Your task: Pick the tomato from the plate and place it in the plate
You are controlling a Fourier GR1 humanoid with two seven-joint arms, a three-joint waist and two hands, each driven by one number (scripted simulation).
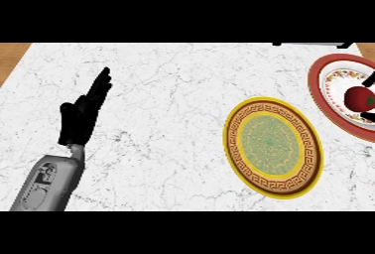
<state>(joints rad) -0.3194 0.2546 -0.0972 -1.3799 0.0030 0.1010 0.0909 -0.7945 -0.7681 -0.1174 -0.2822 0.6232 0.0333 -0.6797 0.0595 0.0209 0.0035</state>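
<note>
A red tomato with a green stem lies on the red-rimmed, flower-patterned plate at the right edge. Only black fingers of my right hand show there. One lies against the tomato's far side and another against its near side, curled round it. The rest of that hand is cut off by the picture's edge. A yellow-rimmed plate with a green centre and brown key-pattern band lies bare, just left of the red plate. My left hand rests open at the left, fingers straight and pointing up, far from both plates.
The white marble counter spans the view. Wooden floor shows past its left corner. A dark object sits at the counter's far right edge.
</note>
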